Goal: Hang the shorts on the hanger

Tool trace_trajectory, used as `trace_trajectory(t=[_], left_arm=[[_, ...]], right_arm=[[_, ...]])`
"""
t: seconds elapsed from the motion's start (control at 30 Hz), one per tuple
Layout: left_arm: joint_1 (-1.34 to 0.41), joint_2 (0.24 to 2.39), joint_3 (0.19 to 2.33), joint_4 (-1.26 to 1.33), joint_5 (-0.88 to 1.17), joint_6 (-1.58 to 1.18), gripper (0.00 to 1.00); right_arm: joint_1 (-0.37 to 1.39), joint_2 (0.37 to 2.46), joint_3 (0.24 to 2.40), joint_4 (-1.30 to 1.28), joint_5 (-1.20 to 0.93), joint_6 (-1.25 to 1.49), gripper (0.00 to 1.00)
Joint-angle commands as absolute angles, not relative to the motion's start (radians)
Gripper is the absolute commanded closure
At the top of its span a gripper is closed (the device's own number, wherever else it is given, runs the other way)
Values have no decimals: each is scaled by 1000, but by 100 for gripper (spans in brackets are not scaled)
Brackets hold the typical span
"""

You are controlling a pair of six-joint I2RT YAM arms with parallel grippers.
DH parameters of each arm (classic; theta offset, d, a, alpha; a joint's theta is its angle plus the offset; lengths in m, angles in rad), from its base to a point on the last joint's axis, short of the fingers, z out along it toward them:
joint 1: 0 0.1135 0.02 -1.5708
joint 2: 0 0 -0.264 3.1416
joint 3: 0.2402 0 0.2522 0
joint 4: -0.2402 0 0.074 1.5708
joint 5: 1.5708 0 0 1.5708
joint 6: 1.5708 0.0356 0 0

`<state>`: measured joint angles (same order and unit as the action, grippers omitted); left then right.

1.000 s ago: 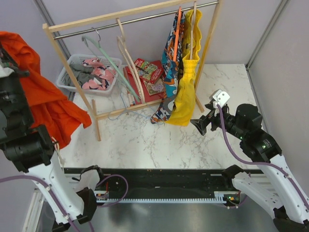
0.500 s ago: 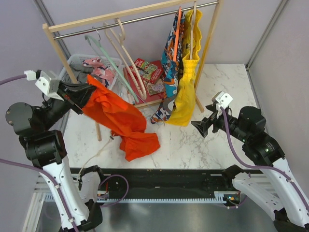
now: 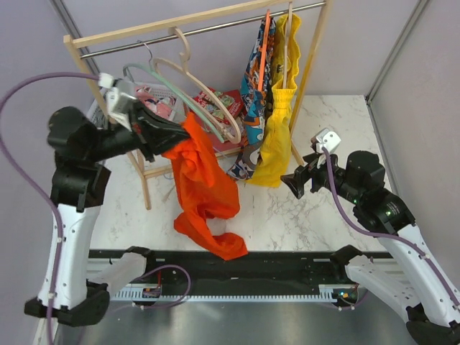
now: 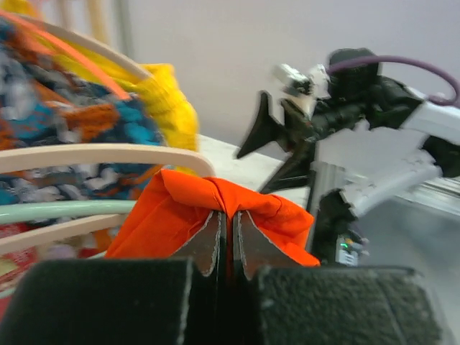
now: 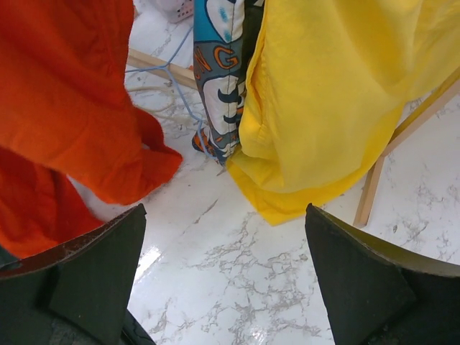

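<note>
Aloft, left tool pinches the shorts; right tool stands spread wide.

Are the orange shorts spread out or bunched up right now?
Bunched up. The shorts hang in a crumpled column from the left hand, which is pinched shut on one fold of the fabric.

My left arm and right arm are white shells over black joints, a purple cable trailing from each wrist; left pincer and right pincer matte black.
</note>
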<state>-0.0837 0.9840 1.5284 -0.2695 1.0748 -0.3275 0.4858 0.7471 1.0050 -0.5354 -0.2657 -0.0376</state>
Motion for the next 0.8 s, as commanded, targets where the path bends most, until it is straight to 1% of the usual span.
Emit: trace_trajectory(t=[0.0, 0.07, 0.13, 0.23, 0.27, 0.3, 0.33, 0.37, 0.47, 0.53, 0.57, 0.63, 0.67, 0.7, 0.73, 0.77], left_arm=[[-429, 1029, 1565, -569, 790, 36, 98], [-574, 1028, 1524, -589, 644, 136, 98], [-626, 1051, 1509, -600, 531, 146, 98], [-793, 1117, 1505, -660, 356, 274, 98], [-918, 1127, 1493, -664, 321, 340, 98], [-983, 1146, 1453, -663, 229, 368, 98], [-1038, 1161, 1431, -660, 201, 391, 98], [-1131, 1176, 1410, -654, 178, 425, 98], [-1265, 1264, 1323, -605, 95, 454, 98], [-1316, 1365, 1309, -586, 72, 471, 98], [-1343, 1406, 1310, -588, 71, 479, 91], [-1353, 1477, 1324, -633, 130, 482, 82], [-1342, 1468, 1306, -681, 241, 511, 63], [-1332, 1442, 1278, -683, 299, 523, 49], [-1315, 1395, 1243, -680, 349, 529, 18], [-1281, 1302, 1171, -655, 400, 528, 1]], right_arm=[[480, 738, 1052, -515, -213, 0, 2], [479, 730, 1054, -534, -190, 0, 2], [477, 727, 1057, -548, -149, 0, 2], [476, 735, 1075, -586, -89, -8, 2], [472, 735, 1080, -604, -43, -9, 2], [472, 733, 1084, -613, -8, -12, 2], [471, 735, 1092, -621, 27, -11, 2], [469, 732, 1097, -641, 79, -18, 2], [469, 735, 1106, -687, 124, -51, 2], [469, 733, 1103, -709, 112, -69, 2], [469, 732, 1097, -724, 101, -86, 2], [469, 735, 1086, -739, 45, -119, 2], [469, 739, 1086, -758, 25, -150, 2], [469, 745, 1086, -768, -48, -169, 2], [468, 759, 1086, -781, -93, -190, 2], [468, 771, 1086, -810, -154, -219, 2]])
